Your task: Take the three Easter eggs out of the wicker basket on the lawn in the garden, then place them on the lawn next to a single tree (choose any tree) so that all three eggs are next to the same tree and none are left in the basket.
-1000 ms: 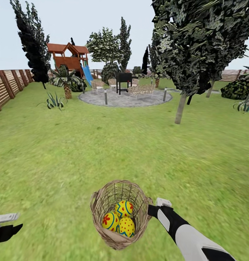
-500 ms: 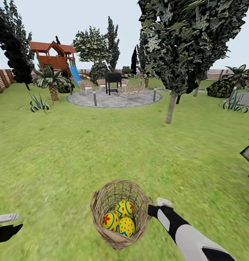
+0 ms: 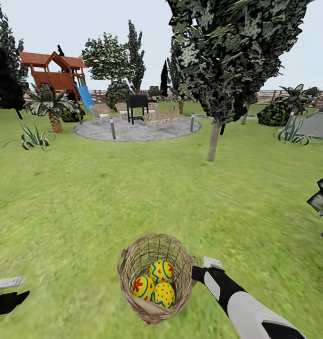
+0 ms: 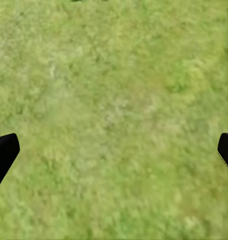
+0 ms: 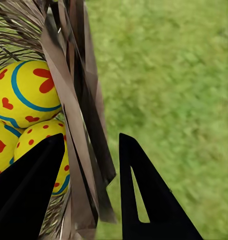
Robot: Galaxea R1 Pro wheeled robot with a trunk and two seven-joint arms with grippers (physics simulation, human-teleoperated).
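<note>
Jaws of the left gripper [image 4: 114, 155] stand spread wide over bare lawn [image 3: 76, 197], left of the wicker basket [image 3: 154, 278]. Three Easter eggs [image 3: 154, 284] lie inside the basket. Right gripper [image 5: 89, 185] jaws pinch the basket wall. Beyond the basket to its right stands the tree [image 3: 213, 141].

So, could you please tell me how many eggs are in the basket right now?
3, all low inside the basket, touching: one at the back, one front-left with a red flower mark, one front-right with red dots. None seem hidden beneath them.
</note>
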